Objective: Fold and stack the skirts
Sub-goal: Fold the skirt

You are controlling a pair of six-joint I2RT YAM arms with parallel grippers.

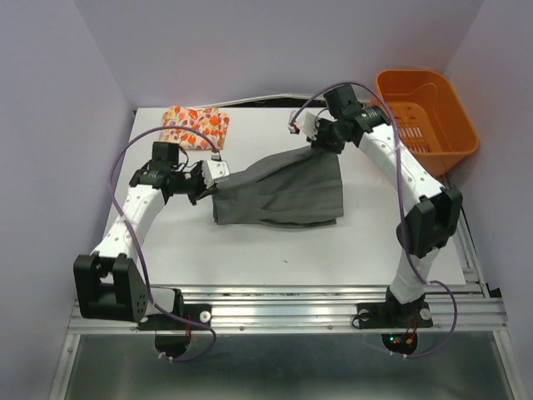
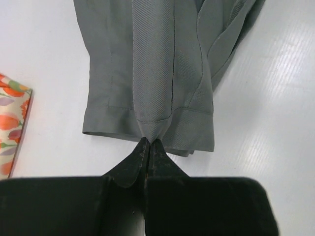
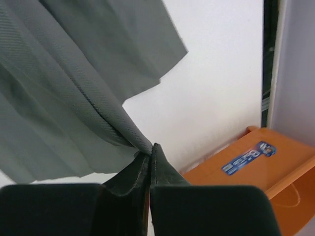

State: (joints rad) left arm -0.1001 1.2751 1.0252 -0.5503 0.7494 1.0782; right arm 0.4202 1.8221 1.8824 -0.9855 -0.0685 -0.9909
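The dark grey skirt [image 1: 283,187] lies spread across the middle of the white table. My left gripper [image 1: 218,175] is shut on its left hem, which shows bunched at the fingertips in the left wrist view [image 2: 147,98]. My right gripper [image 1: 321,140] is shut on its far right corner, lifting the cloth [image 3: 64,88] off the table. The cream skirt with the orange leafy print [image 1: 195,127] lies folded at the far left; its edge shows in the left wrist view [image 2: 12,123].
An orange plastic basket [image 1: 445,137] stands at the far right, off the table's corner, and shows in the right wrist view [image 3: 256,167]. Purple walls close in the back and sides. The metal rail [image 1: 283,312] runs along the near edge.
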